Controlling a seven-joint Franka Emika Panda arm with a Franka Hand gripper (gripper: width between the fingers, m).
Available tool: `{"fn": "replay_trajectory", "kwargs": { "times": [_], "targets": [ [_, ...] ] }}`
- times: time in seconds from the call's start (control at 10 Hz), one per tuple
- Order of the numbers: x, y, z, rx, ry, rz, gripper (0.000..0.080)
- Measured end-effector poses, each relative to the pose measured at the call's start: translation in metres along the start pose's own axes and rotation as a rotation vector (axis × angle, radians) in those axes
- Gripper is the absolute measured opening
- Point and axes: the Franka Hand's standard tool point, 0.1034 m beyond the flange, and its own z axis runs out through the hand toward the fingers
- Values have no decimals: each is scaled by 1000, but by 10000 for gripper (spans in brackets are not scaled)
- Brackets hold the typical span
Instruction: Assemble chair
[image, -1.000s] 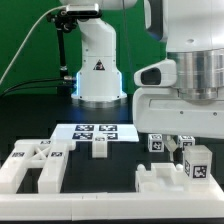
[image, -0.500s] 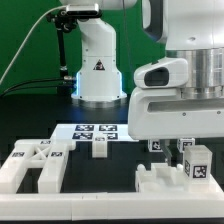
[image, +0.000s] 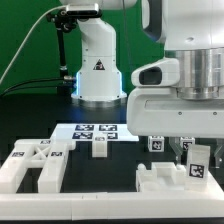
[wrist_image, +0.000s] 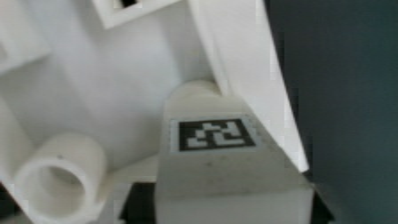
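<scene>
My gripper (image: 193, 150) hangs at the exterior view's right, shut on a white tagged chair bar (image: 197, 162) held upright on a blocky white chair piece. In the wrist view the bar (wrist_image: 217, 150) fills the space between the dark fingers (wrist_image: 137, 200), its square tag facing the camera. Under it lie a white slab (wrist_image: 107, 80) and a round white peg end (wrist_image: 59, 182). The blocky white chair piece (image: 160, 181) lies in front of the gripper. Small tagged cubes (image: 156, 144) stand behind it.
The marker board (image: 82, 131) lies mid-table with a small white block (image: 100, 147) at its front edge. Flat white tagged slabs (image: 35, 165) lie at the exterior view's left. The robot base (image: 97, 70) stands behind, with a green backdrop.
The gripper body has shifted toward the exterior view's left. The held bar now looks narrower, as if turned a little.
</scene>
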Motion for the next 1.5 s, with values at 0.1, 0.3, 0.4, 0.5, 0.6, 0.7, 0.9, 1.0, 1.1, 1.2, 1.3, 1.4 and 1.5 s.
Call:
{"fn": "replay_trajectory", "kwargs": {
  "times": [0.1, 0.3, 0.4, 0.5, 0.6, 0.7, 0.9, 1.0, 1.1, 1.2, 1.3, 1.4, 1.5],
  "targets": [
    [1, 1, 0, 5, -3, 106, 289],
    [3, 4, 0, 29, -26, 385, 289],
    [2, 5, 0, 32, -41, 531, 289],
    [1, 5, 0, 44, -67, 681, 289],
    [0, 5, 0, 58, -98, 807, 289],
    [0, 5, 0, 63, -111, 886, 289],
    [-1, 4, 1, 58, -116, 1033, 289],
    [-1, 4, 1, 57, -118, 1061, 289],
    [-1, 4, 1, 56, -122, 1123, 289],
    [-1, 4, 1, 55, -123, 1132, 289],
    [-2, 4, 1, 55, -123, 1129, 289],
    [-2, 4, 1, 55, -123, 1127, 533],
    [-2, 4, 1, 55, -123, 1126, 533]
  ]
}}
